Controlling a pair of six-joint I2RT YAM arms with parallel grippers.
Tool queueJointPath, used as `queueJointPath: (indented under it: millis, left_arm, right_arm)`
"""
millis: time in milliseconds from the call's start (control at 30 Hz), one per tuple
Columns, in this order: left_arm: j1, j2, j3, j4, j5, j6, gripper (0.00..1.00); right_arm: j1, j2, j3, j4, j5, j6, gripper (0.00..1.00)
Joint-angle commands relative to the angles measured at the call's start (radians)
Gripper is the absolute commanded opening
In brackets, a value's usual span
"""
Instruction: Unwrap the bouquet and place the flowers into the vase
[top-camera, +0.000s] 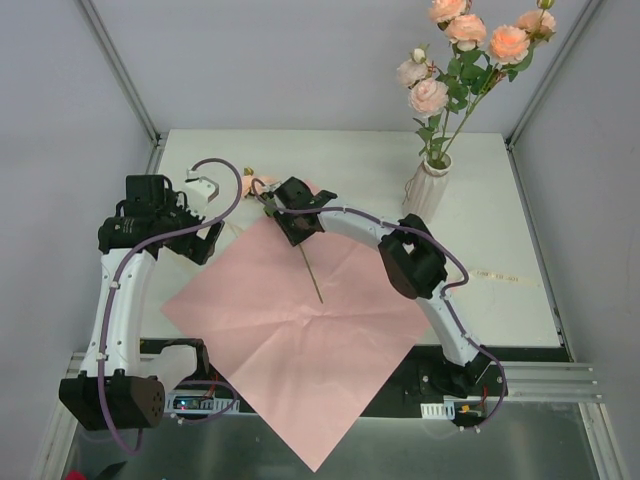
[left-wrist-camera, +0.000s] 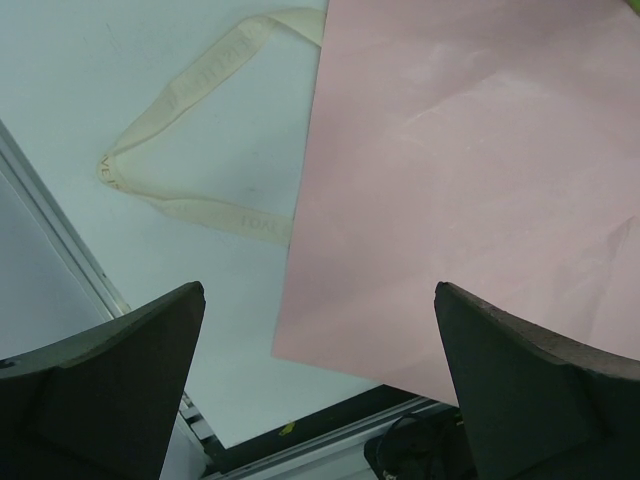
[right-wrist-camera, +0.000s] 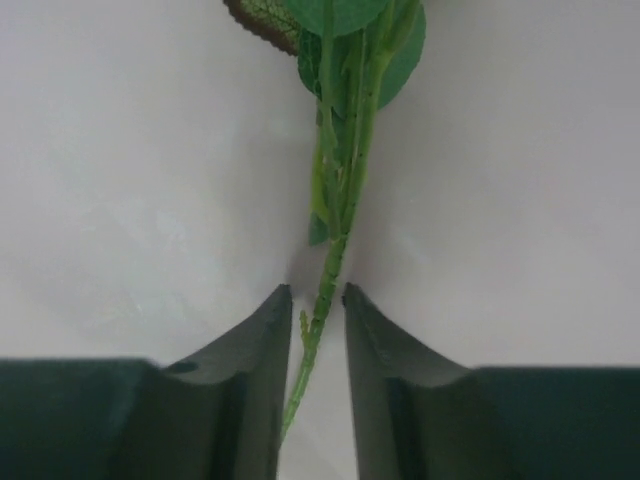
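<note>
The bouquet is undone: its pink paper (top-camera: 300, 340) lies flat as a creased square on the table. One of the flowers lies across it, its thin stem (top-camera: 311, 275) pointing at the near edge and its bloom (top-camera: 264, 185) at the paper's far corner. My right gripper (top-camera: 293, 230) is over that stem. In the right wrist view the green stem (right-wrist-camera: 335, 250) runs between the fingers (right-wrist-camera: 262, 350), which stand narrowly apart with a small gap left. The ribbed white vase (top-camera: 430, 185) at the back right holds several roses (top-camera: 470, 45). My left gripper (left-wrist-camera: 320, 330) hangs wide open and empty over the paper's left edge (left-wrist-camera: 470, 180).
A cream ribbon (left-wrist-camera: 190, 100) lies looped on the white table (top-camera: 500, 220) beside the paper's left edge. The paper's near corner overhangs the table's front rail (top-camera: 540, 375). Grey enclosure walls and metal posts stand on both sides.
</note>
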Motion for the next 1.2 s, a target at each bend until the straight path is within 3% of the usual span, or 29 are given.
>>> queueJointPath:
  millis: [0,200,433,667,867,1000,1167]
  left_arm:
    - [0.004,-0.029,-0.006,-0.016,0.011,0.017,0.99]
    - [0.004,-0.043,-0.017,-0.016,0.007,0.018,0.99]
    - [0.004,-0.032,-0.011,-0.016,0.004,0.015,0.99]
    - [0.004,-0.049,0.003,-0.016,0.027,0.007,0.99]
    - [0.006,-0.043,0.003,-0.017,0.027,-0.005,0.99]
    - [0.006,-0.035,0.011,-0.014,0.033,-0.011,0.99]
    - [0.006,-0.018,0.028,-0.016,0.034,-0.019,0.99]
  right_arm:
    - [-0.001,0.019,0.037,-0.047,0.001,0.032,0.26]
    - [0.001,0.037,0.066,-0.081,0.024,0.043,0.01]
    - [-0.005,-0.102,0.127,-0.058,0.044,0.050,0.01]
    - [-0.144,-0.416,0.227,0.069,-0.090,0.095,0.01]
    - [-0.251,-0.738,0.030,0.334,-0.127,-0.076,0.01]
    - [-0.303,-0.962,-0.287,0.714,-0.075,-0.221,0.01]
    - [-0.415,-1.151,-0.519,0.917,-0.053,-0.267,0.01]
